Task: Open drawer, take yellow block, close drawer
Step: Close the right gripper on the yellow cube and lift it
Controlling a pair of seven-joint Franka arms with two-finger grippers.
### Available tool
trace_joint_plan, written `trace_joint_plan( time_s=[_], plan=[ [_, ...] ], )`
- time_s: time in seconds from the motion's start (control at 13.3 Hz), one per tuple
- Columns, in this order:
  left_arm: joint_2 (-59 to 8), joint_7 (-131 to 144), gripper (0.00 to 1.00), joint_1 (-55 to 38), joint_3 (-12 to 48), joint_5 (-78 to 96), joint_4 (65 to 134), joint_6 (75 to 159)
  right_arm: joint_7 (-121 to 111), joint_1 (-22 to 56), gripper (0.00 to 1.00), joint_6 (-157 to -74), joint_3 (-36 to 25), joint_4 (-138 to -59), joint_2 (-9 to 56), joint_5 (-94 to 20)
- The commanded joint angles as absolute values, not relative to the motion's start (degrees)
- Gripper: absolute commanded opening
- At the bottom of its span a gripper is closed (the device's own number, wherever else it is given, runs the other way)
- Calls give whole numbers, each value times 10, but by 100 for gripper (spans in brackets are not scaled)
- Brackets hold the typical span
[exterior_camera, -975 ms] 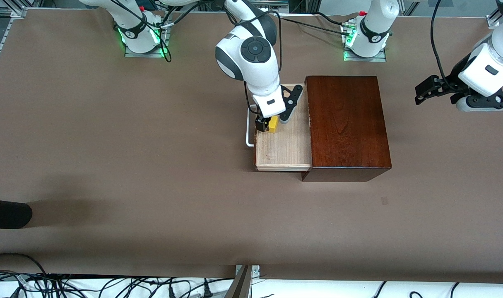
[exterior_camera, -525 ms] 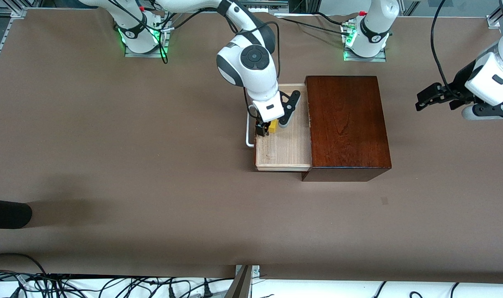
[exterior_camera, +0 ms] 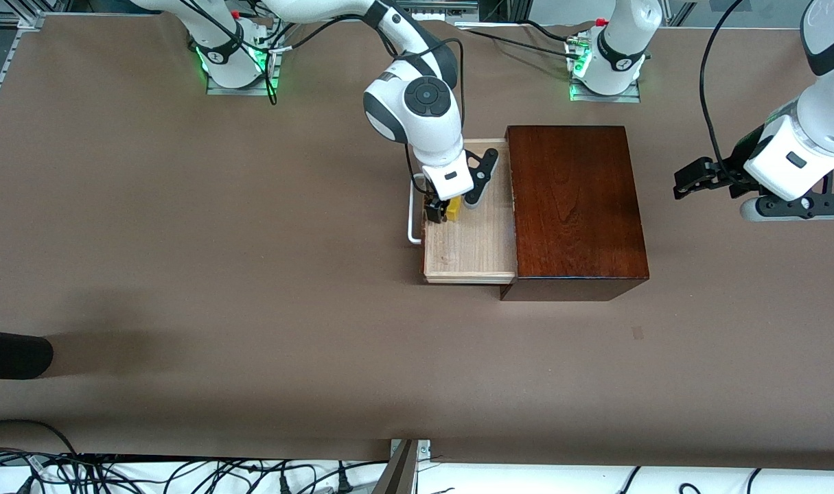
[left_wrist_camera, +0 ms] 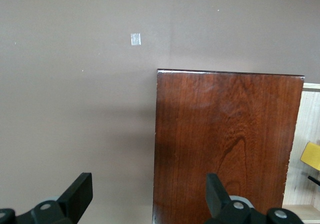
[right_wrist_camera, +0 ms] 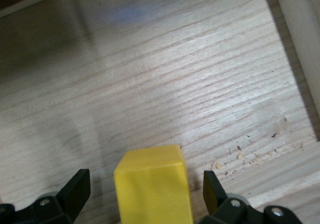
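The drawer (exterior_camera: 468, 243) stands pulled out of the dark mahogany box (exterior_camera: 574, 206) toward the right arm's end of the table, its white loop handle (exterior_camera: 412, 219) outermost. The yellow block (exterior_camera: 453, 208) rests on the tray floor close to the drawer front. My right gripper (exterior_camera: 444, 209) reaches down into the tray, open. In the right wrist view the yellow block (right_wrist_camera: 152, 186) sits between the two fingers (right_wrist_camera: 75, 189) of the right gripper (right_wrist_camera: 145, 191), with a gap on each side. My left gripper (exterior_camera: 691, 180) hangs open over bare table, beside the box at the left arm's end.
In the left wrist view the left gripper (left_wrist_camera: 148, 196) spans the box's edge (left_wrist_camera: 225, 144), with the tray (left_wrist_camera: 307, 114) and yellow block (left_wrist_camera: 311, 156) showing past it. A small tape mark (exterior_camera: 638, 333) lies on the table. A dark object (exterior_camera: 12, 353) pokes in at the right arm's end.
The right gripper has sunk lower around the yellow block, which has stayed in place. The left arm has swung a little closer to the box.
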State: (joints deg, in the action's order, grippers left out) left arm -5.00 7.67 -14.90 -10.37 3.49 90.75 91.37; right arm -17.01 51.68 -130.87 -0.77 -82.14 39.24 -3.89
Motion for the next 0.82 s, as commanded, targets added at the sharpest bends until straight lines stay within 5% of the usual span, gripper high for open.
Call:
trace_joint_plan(
  time_s=[0.0, 0.15, 0.3, 0.75],
  plan=[
    [-59, 75, 100, -149, -103, 38, 884, 909, -168, 519, 100, -1332, -8, -834, 395, -31],
    [-62, 75, 100, -148, -103, 38, 883, 909, -166, 518, 72, -1331, -8, -834, 395, -33],
    [-65, 75, 100, -147, -103, 38, 883, 909, -174, 515, 4, -1330, -8, -833, 394, -31],
    [-64, 71, 100, -148, -103, 38, 881, 909, -173, 516, 0, -1262, -9, -798, 388, -32]
  ],
)
